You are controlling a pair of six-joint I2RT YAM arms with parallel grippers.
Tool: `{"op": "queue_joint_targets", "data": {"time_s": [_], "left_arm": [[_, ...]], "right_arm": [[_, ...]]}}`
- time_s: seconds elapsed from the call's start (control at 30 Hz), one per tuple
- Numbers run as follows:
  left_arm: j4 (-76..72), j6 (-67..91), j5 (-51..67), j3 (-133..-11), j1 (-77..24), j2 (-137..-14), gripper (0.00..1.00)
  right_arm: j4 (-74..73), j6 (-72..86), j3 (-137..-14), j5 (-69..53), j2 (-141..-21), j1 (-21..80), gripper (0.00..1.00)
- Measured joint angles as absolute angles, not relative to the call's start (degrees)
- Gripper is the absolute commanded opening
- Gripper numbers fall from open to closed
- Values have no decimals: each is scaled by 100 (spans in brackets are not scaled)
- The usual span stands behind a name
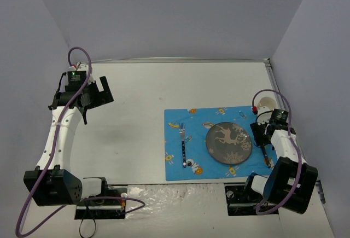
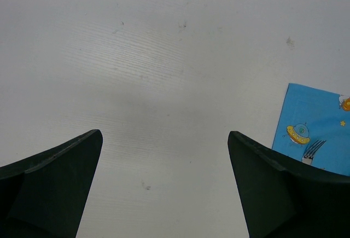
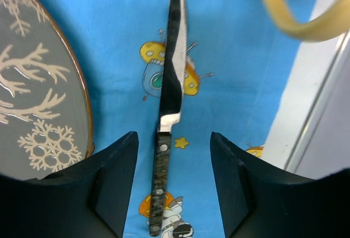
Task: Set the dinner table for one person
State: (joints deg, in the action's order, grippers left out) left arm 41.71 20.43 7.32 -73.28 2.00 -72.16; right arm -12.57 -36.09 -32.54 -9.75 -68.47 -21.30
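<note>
**Dinner table (image 1: 136, 90): knife down beside the plate, fingers spread**

Fills the top view, matte white with a thin grey rim. Carries a blue cartoon-print placemat (image 1: 199, 119) on its right half. Centred on the mat, a grey plate (image 1: 228, 142) printed with white deer and snowflakes.

Far left, over bare tabletop: left gripper (image 2: 164, 139), fingers wide apart and holding nothing. Right of the plate: right gripper (image 3: 174, 139), fingers parted, straddling without touching.

At the mat's far right corner, a pale cup (image 1: 266, 103). Left of the plate, a fork (image 1: 183, 145), tines pointing away. Between the right fingers, flat on the mat, a serrated knife (image 3: 167, 106) with a dark handle, tip pointing away.

Looks like release time. Lift straight up, fingers kept apart, so neither pad nudges the handle. Mind the cup rim nearby.
</note>
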Motion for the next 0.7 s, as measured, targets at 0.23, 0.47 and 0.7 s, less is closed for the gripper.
{"op": "queue_joint_targets", "data": {"time_s": [0.23, 0.47, 0.7], "left_arm": [[4169, 2045, 770, -7328, 262, -7216, 97], [4155, 2045, 775, -7323, 276, -7215, 97], [4001, 2043, 882, -7203, 275, -7089, 97]], "right_arm": [[-1613, -3403, -4400, -1090, -6470, -1968, 75], [-1515, -2527, -6009, -793, -5297, -1335, 95], [-1524, -1525, -6792, -9, -3869, -644, 99]]}}
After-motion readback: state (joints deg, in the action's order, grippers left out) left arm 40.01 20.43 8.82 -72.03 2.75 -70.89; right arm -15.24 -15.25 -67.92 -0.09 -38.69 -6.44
